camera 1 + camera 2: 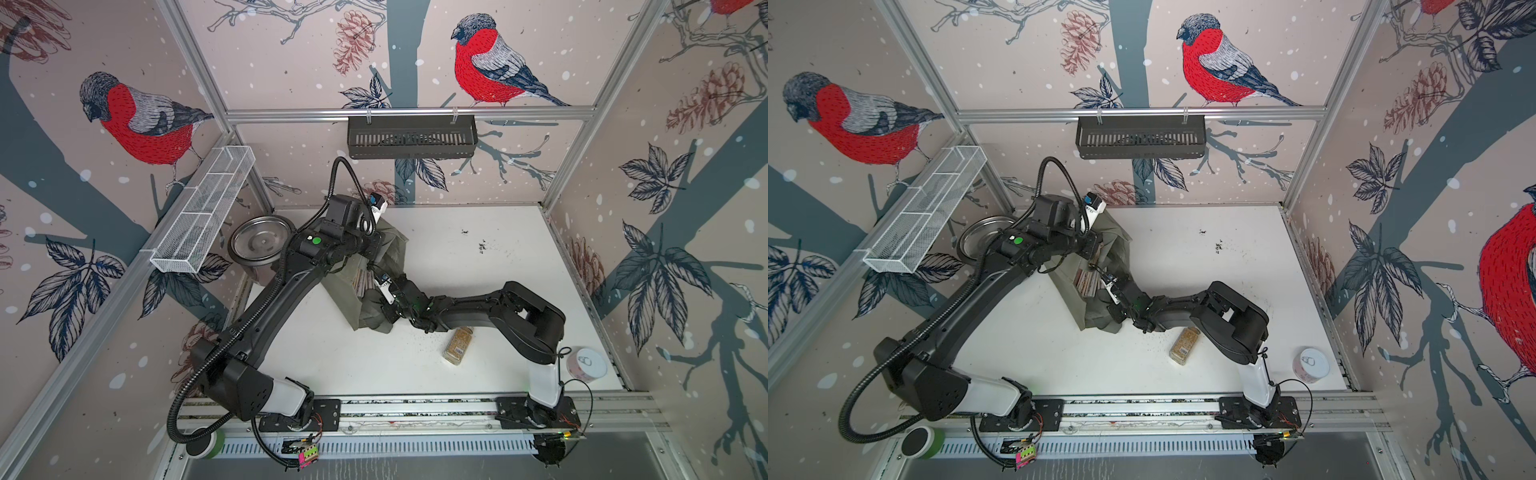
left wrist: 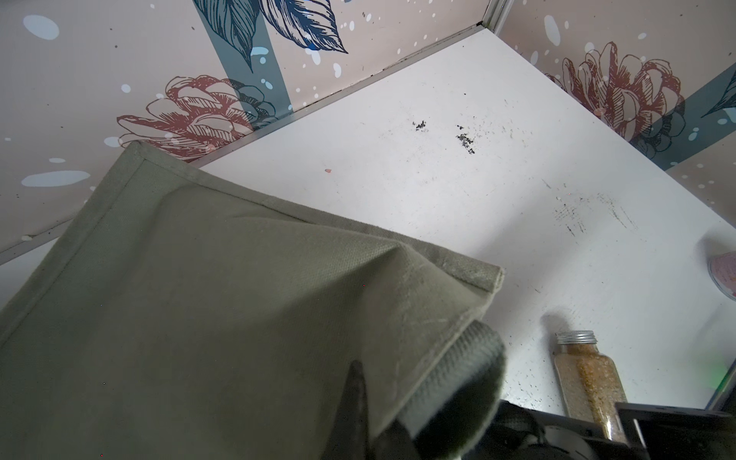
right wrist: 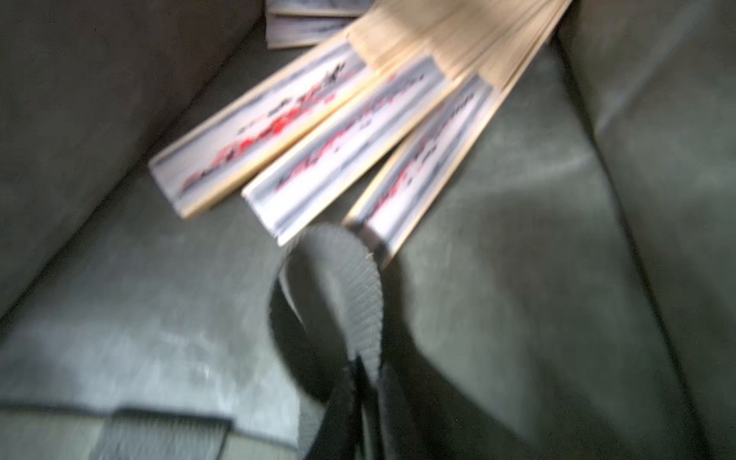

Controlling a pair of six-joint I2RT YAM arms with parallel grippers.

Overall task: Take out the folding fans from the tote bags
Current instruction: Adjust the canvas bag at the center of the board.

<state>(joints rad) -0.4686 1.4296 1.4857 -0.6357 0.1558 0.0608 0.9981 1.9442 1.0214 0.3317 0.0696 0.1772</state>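
Observation:
The olive-grey tote bag [image 1: 384,249] sits slumped in the middle of the white table, mouth open. Several closed folding fans [image 1: 360,281] of pale bamboo lie inside it; three show fanned out in the right wrist view [image 3: 318,131], blurred. My left gripper [image 2: 368,402] is shut on the bag's hemmed edge [image 2: 434,350] at the far side, with a strap loop [image 2: 466,370] beside it. My right gripper [image 3: 366,382] is at the bag's near side, closing on a grey strap handle [image 3: 354,286] that arches up in front of the fans.
A round steel pot [image 1: 259,241] stands left of the bag, under my left arm. A glass spice jar [image 1: 457,345] lies near my right arm's elbow, and a pink-white tin [image 1: 586,361] stands at the right front. Dark crumbs [image 1: 482,246] lie at the back right.

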